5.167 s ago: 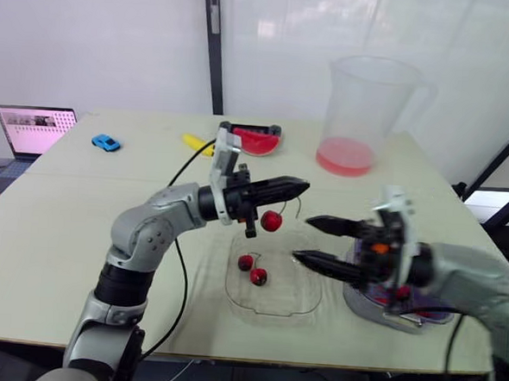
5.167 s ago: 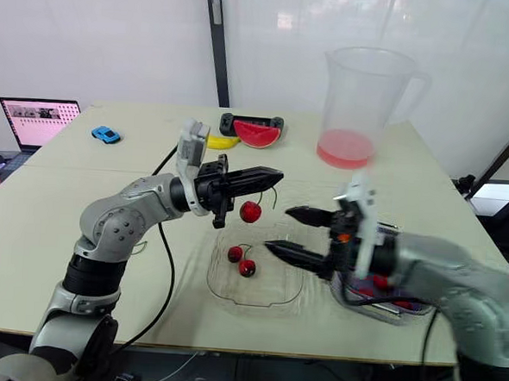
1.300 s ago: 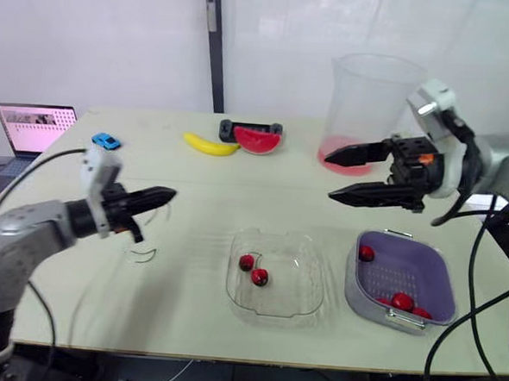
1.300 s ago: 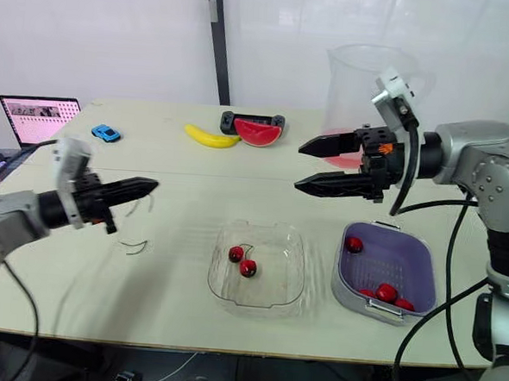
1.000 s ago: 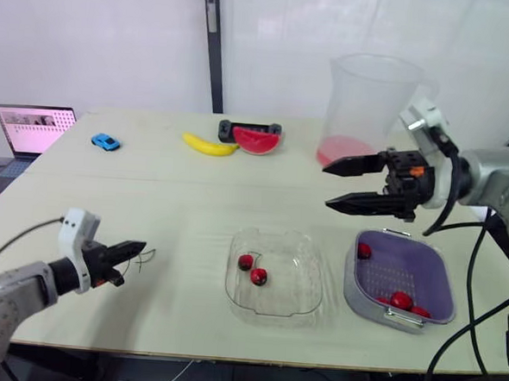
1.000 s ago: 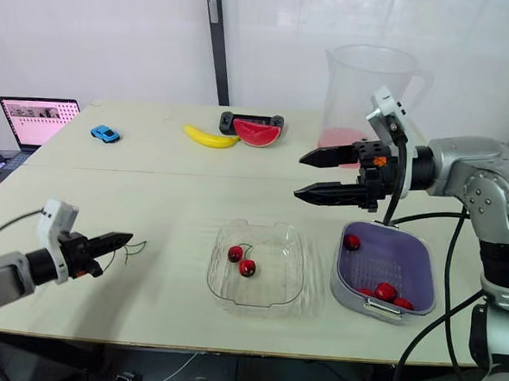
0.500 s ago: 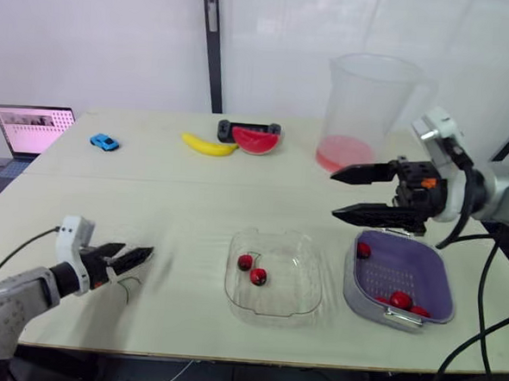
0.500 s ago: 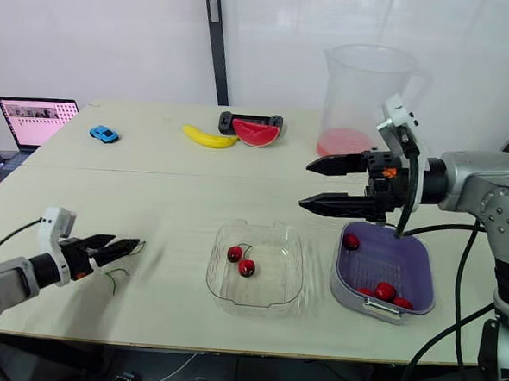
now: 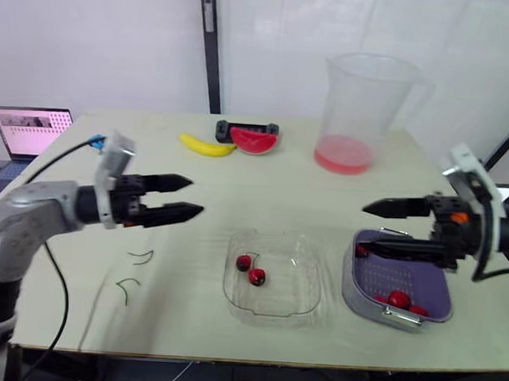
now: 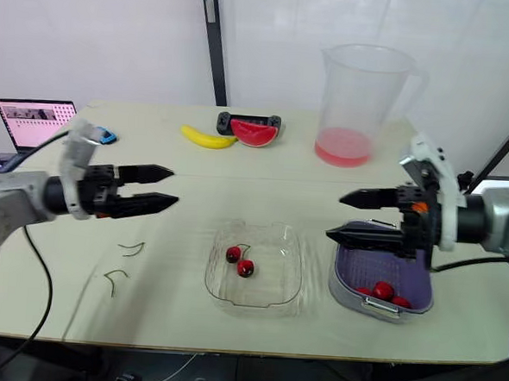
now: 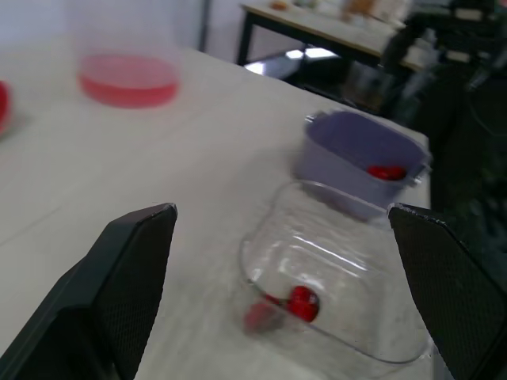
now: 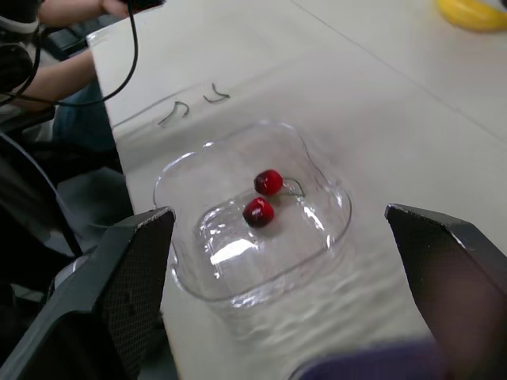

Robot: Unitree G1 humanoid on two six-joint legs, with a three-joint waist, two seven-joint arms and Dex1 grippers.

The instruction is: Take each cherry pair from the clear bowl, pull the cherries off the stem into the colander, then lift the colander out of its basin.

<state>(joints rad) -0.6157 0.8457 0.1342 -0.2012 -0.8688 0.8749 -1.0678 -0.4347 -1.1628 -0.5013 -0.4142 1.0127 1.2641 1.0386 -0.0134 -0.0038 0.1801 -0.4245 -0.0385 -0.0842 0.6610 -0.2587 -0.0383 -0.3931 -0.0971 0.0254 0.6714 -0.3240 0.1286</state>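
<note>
Left claw (image 9: 195, 196) higher, away from stems (image 10: 132, 249)

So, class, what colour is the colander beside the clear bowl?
The colander is purple, seen best in the left eye view.

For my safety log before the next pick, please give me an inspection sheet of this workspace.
Surface: table beige; two bare stems lie left of the bowl.
Job's things: bowl holds one cherry pair; colander sits in its basin with loose cherries.
Clutter: jug with pink liquid, banana, melon slice, controller, toy car, laptop.
Tools: left tool open, empty, above the table left of the bowl; right tool open, empty, over the colander.
Cables: left cable hangs from the left arm; right cable trails from the right arm.
Surroundings: white wall, black pole.
</note>
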